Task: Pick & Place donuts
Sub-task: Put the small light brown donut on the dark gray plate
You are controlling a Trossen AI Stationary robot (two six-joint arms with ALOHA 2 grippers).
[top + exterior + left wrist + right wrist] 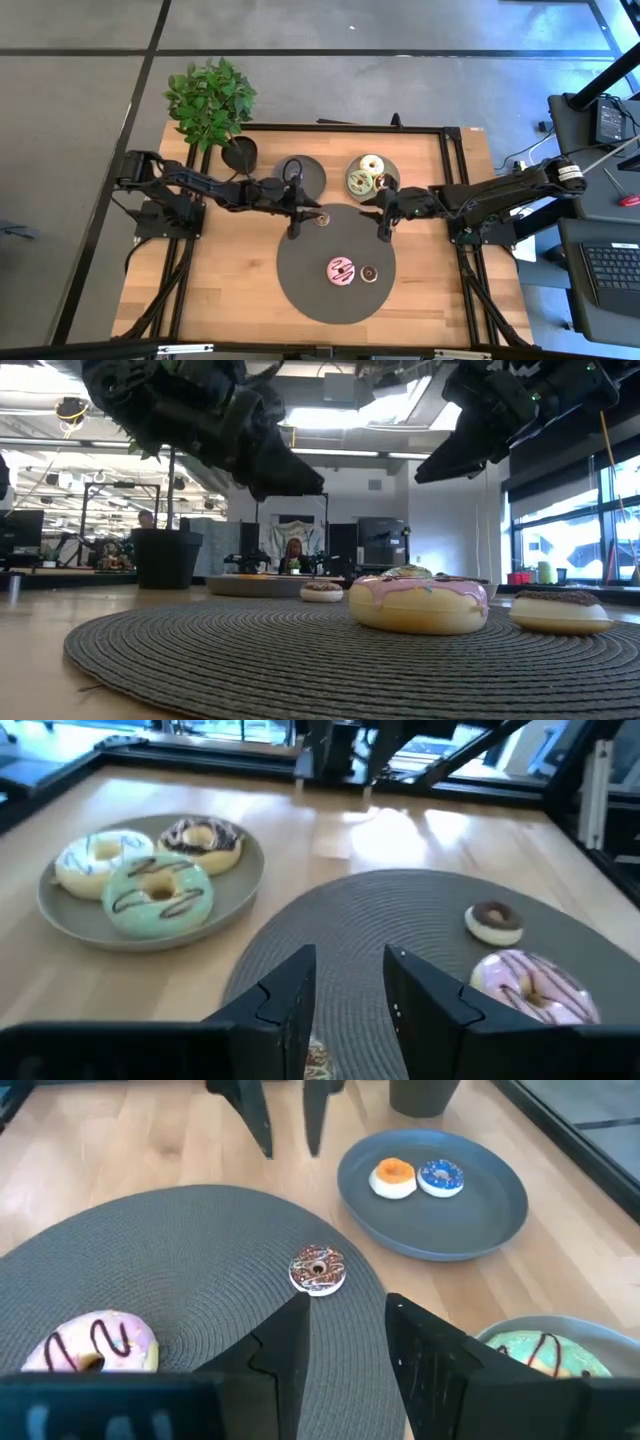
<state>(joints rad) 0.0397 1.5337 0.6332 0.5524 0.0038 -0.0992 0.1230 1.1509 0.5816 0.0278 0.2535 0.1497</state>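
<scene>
Three donuts lie on the dark round mat (335, 290): a pink-iced one (342, 270), a small chocolate one (369, 273), and a sprinkled brown one (321, 217) near the mat's far edge. My left gripper (293, 228) hovers open just left of the sprinkled donut (317, 1269). My right gripper (382, 232) hovers open over the mat's far right part. In the left wrist view a grey plate (60, 915) carries white, green (158, 895) and chocolate-striped donuts. In the right wrist view another plate (480, 1220) carries an orange (393, 1177) and a blue donut (440, 1176).
A potted plant (212, 105) stands at the table's far left corner. Both plates sit beyond the mat's far edge, the left arm reaching over the left one (310, 170). Bare wood shows left and right of the mat. People and equipment show in the room behind.
</scene>
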